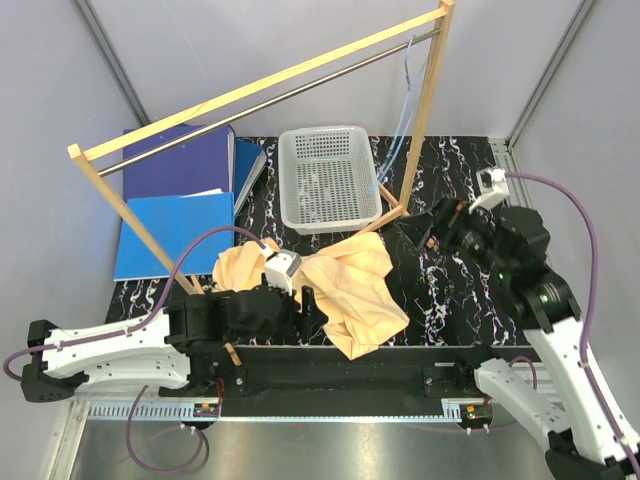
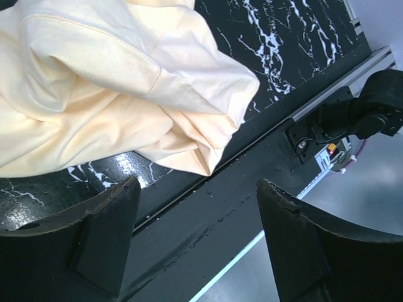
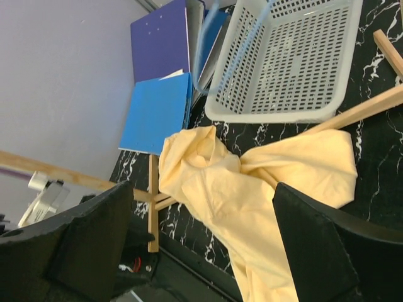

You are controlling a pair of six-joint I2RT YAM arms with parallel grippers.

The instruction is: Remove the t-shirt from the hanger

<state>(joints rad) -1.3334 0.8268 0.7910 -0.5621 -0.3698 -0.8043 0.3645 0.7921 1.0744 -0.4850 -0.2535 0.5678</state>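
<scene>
1. The t-shirt [image 1: 350, 285] lies crumpled on the table [image 1: 450, 300], just in front of the basket [image 1: 285, 190]. It is off the hanger. Its folds hide the collar, and one lobe is tucked behind the left arm's wrist, so I cannot trace its full outline.

2. The hanger [image 1: 408, 75] hangs at the basket's right rear corner, close to the rack's [image 1: 260, 85] upright. From above it shows only as faint pale-blue wire. I cannot make out its hook on the rod, and its lower part fades against the basket mesh. In the right wrist view it is a blurred blue streak [image 3: 204, 44] across the basket [image 3: 277, 113].

3. The left gripper [image 1: 305, 305] sits in front of the basket, at the near table edge beside the shirt. Its black fingers blend with the dark edge from above. The wrist view shows it [image 2: 198, 185] spread with nothing between the fingers, and the shirt [image 2: 126, 82] lies just beyond them.

4. The right gripper [image 1: 430, 225] hangs to the right of the basket, apart from the shirt. Its jaws [image 3: 200, 189] stand wide and hold nothing. The shirt [image 3: 296, 163] is seen past them.

5. Blue binders [image 1: 175, 225] lie left of the basket, partly behind the rack's frame.
</scene>
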